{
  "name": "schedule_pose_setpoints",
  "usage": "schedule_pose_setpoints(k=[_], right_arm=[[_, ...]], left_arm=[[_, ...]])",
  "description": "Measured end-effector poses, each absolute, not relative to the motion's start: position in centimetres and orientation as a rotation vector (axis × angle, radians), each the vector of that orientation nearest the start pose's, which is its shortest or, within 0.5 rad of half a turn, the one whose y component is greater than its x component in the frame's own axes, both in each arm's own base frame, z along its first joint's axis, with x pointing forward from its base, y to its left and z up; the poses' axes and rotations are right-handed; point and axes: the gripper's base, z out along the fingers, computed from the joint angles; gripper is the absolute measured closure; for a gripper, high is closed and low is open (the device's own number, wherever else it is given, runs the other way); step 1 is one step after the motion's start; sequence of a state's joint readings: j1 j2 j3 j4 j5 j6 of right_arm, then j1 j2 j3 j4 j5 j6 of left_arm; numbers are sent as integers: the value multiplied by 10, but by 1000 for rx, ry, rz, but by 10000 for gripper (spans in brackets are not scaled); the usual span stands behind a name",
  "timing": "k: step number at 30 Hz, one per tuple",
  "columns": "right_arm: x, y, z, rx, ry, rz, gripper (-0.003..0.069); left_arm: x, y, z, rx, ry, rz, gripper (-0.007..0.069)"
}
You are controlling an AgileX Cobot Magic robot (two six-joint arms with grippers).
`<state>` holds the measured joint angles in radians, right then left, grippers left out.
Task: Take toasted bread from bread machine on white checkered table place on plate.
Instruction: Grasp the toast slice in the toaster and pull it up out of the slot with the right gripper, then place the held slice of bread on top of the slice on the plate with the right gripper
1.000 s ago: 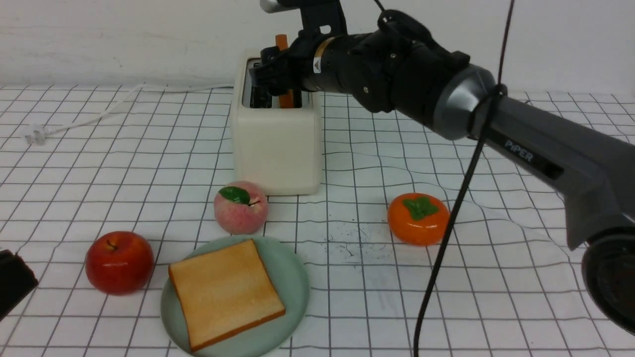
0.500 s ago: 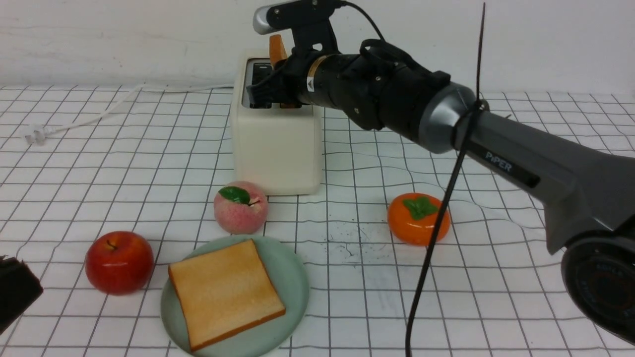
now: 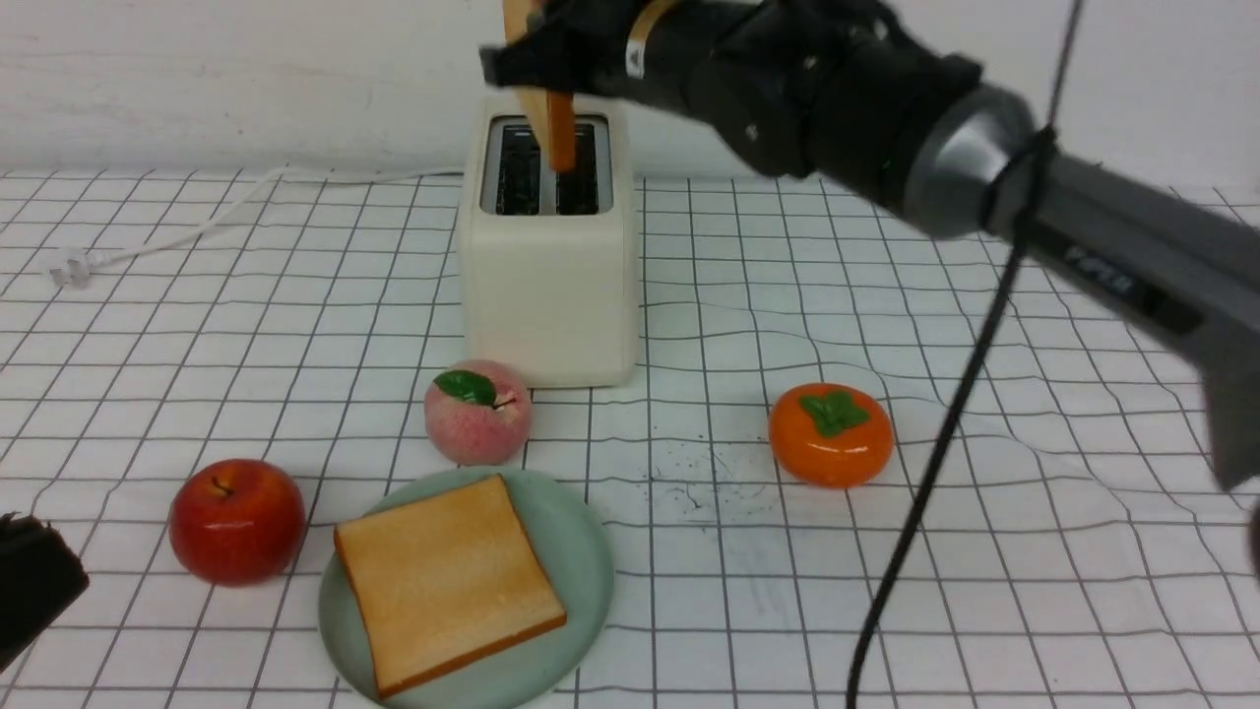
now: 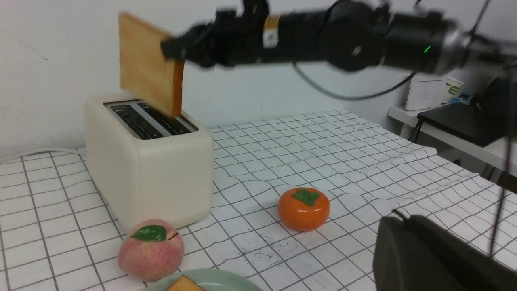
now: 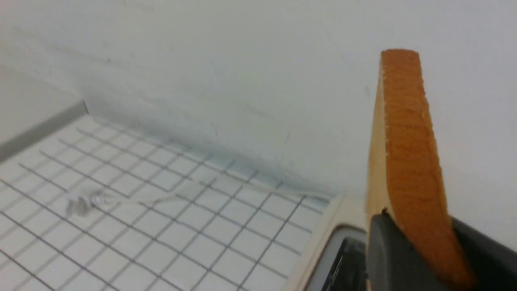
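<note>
At top centre of the front view, I log the right gripper (image 3: 539, 74) clamped on the near edge of the toast (image 3: 561, 138), which hangs upright with its lower edge just above the dark slots of the toaster (image 3: 546, 286). Lower centre-left: plate (image 3: 587, 551) on the table (image 3: 197, 325), the other slice (image 3: 443, 581) lying flat on it, peach (image 3: 477, 414) just behind the rim, apple (image 3: 236, 522) beside it. Lower left corner: left gripper (image 3: 30, 586), clenched tight, high over the cloth.
</note>
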<state>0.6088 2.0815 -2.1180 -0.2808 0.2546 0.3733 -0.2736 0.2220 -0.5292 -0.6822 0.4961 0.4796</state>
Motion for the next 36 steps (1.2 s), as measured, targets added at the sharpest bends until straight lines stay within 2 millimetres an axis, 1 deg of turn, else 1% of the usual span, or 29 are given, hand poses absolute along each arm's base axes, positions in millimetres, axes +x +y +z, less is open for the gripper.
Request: schedule_pose_setpoints(k=[1,2,3,4,5,6,7,8,9,10,11,12,14,15,16,17,18,19,20,21,22,23,24,25,31,32,33,36], right_arm=[[409,281,410,-374,1669,471,546],[407,280,413,-373,1669,471,546],[386,272,437,-374,1697,454,546],[372,267,450,-387,1720,435,546],[364,264,458,-393,1723,432,546],[349,259,468,-419,1756,407,546],[341,256,473,-445,1777,389,547],[318,246,483,-514,1856,357,550],[317,246,482,-525,1870,352,550],[298,237,488,-616,1940,360,550],[290,233,489,-653,1976,363,550],[279,228,488,-726,2023,391,550],[265,222,479,-811,2108,444,550],[259,219,478,-832,2122,483,550],[253,218,465,-872,2169,541,550],[251,217,467,-875,2162,554,550],[248,218,456,-899,2189,598,550],[241,222,437,-932,2203,725,550],[240,224,435,-941,2199,757,550],[240,231,417,-943,2211,848,550],[241,238,404,-934,2206,937,550],[242,240,398,-932,2221,950,550],[245,249,382,-922,2227,1042,550],[250,256,368,-913,2234,1098,550],[282,294,303,-840,2243,1379,550],[283,294,300,-836,2250,1378,550],[293,298,286,-789,2263,1416,550],[312,296,263,-678,2305,1451,550]], left_arm=[[34,-38,339,348,1564,-562,634],[34,-38,339,348,1564,-561,634],[34,-38,339,352,1565,-550,634],[34,-37,339,358,1566,-536,634],[35,-37,338,361,1567,-528,634],[35,-36,338,373,1569,-499,634],[35,-35,337,380,1570,-479,634],[37,-33,336,396,1574,-417,634],[37,-33,336,397,1574,-410,634],[38,-30,335,391,1580,-367,634],[39,-29,335,381,1585,-363,634],[39,-28,335,371,1594,-348,634],[40,-26,333,338,1613,-347,634],[40,-26,333,325,1622,-349,634],[41,-25,332,308,1635,-353,634],[41,-25,332,308,1639,-348,634],[41,-24,331,301,1649,-345,634],[41,-23,329,287,1673,-338,634],[41,-23,329,289,1674,-333,634],[41,-22,328,280,1688,-329,634],[41,-22,327,271,1696,-330,634],[41,-22,327,269,1698,-332,634],[41,-21,326,266,1706,-332,634],[41,-21,326,264,1713,-333,634],[41,-21,323,266,1740,-335,634],[41,-21,323,266,1741,-335,634],[41,-21,323,265,1741,-336,634],[41,-21,323,265,1742,-336,631]])
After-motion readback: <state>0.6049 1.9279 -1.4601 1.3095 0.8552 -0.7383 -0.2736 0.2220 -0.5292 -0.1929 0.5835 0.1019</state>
